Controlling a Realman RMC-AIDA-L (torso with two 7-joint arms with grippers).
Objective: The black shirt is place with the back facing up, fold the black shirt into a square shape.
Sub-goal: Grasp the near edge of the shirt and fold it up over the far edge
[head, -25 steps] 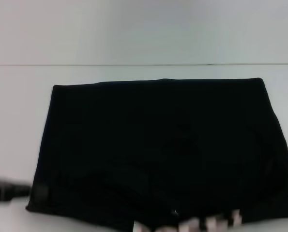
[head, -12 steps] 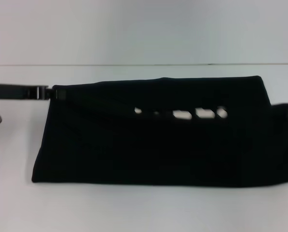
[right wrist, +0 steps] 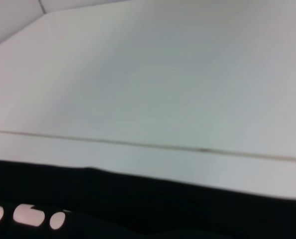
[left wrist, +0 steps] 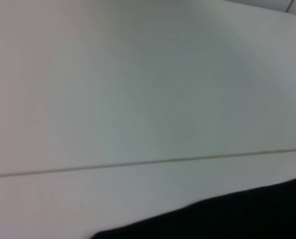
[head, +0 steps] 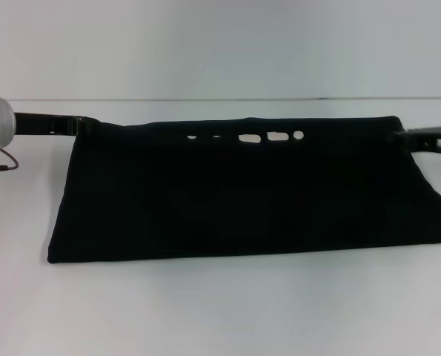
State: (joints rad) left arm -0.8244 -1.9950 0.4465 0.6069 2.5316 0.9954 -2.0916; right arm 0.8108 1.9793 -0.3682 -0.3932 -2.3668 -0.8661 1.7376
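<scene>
The black shirt (head: 242, 196) lies on the white counter (head: 220, 311), doubled over into a wide band, white lettering (head: 257, 137) peeking along its far edge. The left gripper (head: 85, 124) pinches the far corner on its side; the right gripper (head: 404, 136) pinches the opposite far corner. This looks like the lengthwise fold being laid down. Next, both fingers should release, then fold sideways toward a square

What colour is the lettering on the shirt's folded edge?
White lettering on the black shirt, clearest in the head view.
</scene>
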